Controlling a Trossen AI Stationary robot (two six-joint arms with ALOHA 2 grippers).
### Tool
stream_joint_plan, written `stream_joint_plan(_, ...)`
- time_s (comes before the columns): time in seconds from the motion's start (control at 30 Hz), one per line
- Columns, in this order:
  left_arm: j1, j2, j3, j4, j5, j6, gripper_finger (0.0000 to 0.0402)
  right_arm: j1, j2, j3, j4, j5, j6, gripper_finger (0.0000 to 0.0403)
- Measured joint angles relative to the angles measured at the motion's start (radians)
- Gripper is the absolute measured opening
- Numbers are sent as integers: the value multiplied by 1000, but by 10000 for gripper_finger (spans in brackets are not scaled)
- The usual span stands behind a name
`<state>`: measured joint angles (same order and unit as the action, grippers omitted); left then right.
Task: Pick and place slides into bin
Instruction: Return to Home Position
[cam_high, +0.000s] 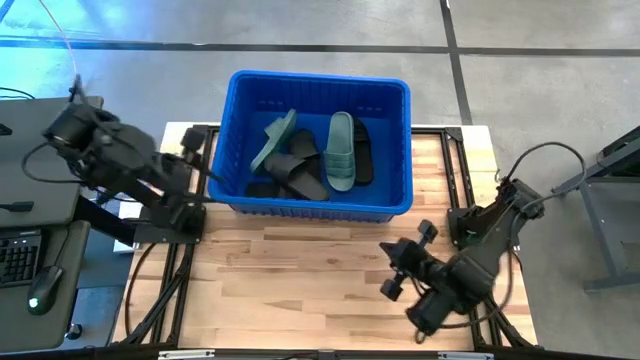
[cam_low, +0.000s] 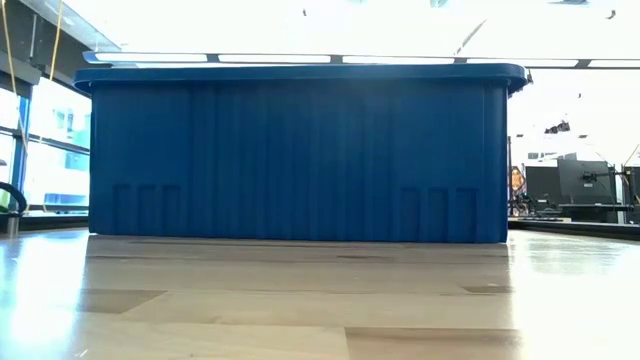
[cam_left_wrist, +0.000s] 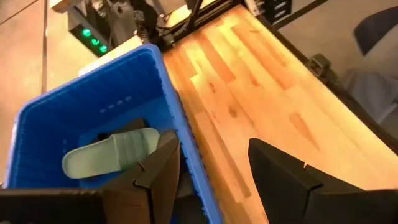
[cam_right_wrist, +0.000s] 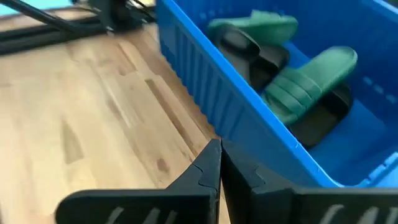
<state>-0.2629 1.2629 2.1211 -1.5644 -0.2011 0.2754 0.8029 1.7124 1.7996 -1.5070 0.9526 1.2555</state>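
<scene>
The blue bin (cam_high: 320, 78) stands at the table's far middle and fills the low view (cam_low: 300, 150). In it lie two sage green slides, one flat (cam_high: 341, 150) and one tilted near the left wall (cam_high: 272, 142), on top of several black slides (cam_high: 300, 175). My left gripper (cam_high: 205, 170) is open and empty, just outside the bin's left wall; its wrist view (cam_left_wrist: 214, 168) shows a green slide (cam_left_wrist: 112, 152) inside the bin (cam_left_wrist: 74, 106). My right gripper (cam_high: 392, 268) is shut and empty over the table, near and to the right of the bin (cam_right_wrist: 249, 87).
Bare wooden tabletop (cam_high: 300, 270) stretches from the bin to the near edge. Black frame rails run along the table's left (cam_high: 175, 290) and right (cam_high: 455, 170) sides. A desk with a keyboard and mouse (cam_high: 40, 285) stands off the left side.
</scene>
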Motion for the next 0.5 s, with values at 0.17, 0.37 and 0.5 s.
stream_joint_plan(0.17,-60,-210,-327,235,39,-6,183,82,-61,-23,14,89,7,0)
stream_joint_plan(0.37,-106,-499,-956,875,397,109,184,175,-157,-285,225,140,105,0)
stream_joint_plan(0.5,-105,-593,-1272,1227,578,103,182,189,-257,-493,551,115,-9,0)
